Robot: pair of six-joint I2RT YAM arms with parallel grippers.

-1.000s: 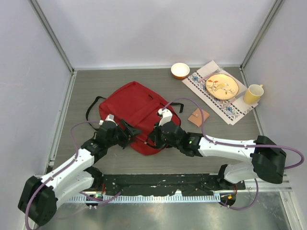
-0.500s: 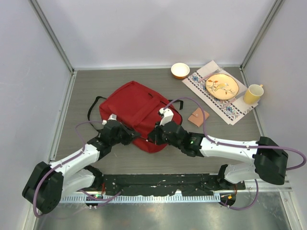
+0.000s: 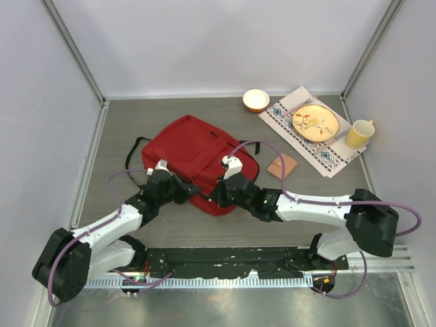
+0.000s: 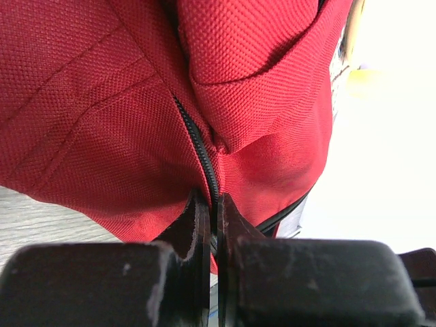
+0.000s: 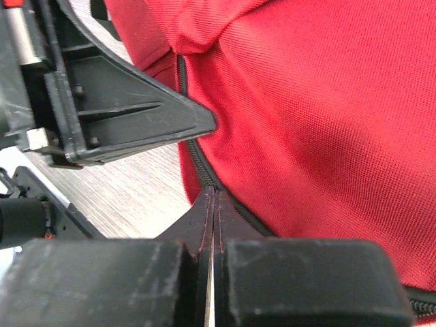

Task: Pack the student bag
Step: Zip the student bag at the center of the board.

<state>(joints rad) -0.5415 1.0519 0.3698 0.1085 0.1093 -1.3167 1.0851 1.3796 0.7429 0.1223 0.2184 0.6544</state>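
Observation:
The student bag point(image 3: 194, 151) is a red fabric backpack lying flat in the middle of the table. Its near edge carries a dark zipper point(image 4: 201, 146). My left gripper point(image 3: 187, 192) is at the bag's near-left edge, and its jaws are shut on the zipper seam point(image 4: 212, 212). My right gripper point(image 3: 216, 195) is at the near edge just to the right, its jaws pressed together on the zipper line point(image 5: 212, 193). In the right wrist view the left gripper's black body point(image 5: 116, 116) sits close beside the bag point(image 5: 320, 116).
A black strap point(image 3: 132, 152) trails off the bag's left side. At the back right are an orange bowl point(image 3: 255, 99), a patterned placemat point(image 3: 336, 161) with a plate point(image 3: 315, 122), and a yellow mug point(image 3: 359, 133). A small brown flat item point(image 3: 282, 165) lies right of the bag.
My left gripper has moved in to the bag's near edge and gone from open to shut on the zipper seam. The right gripper has stayed shut and in place.

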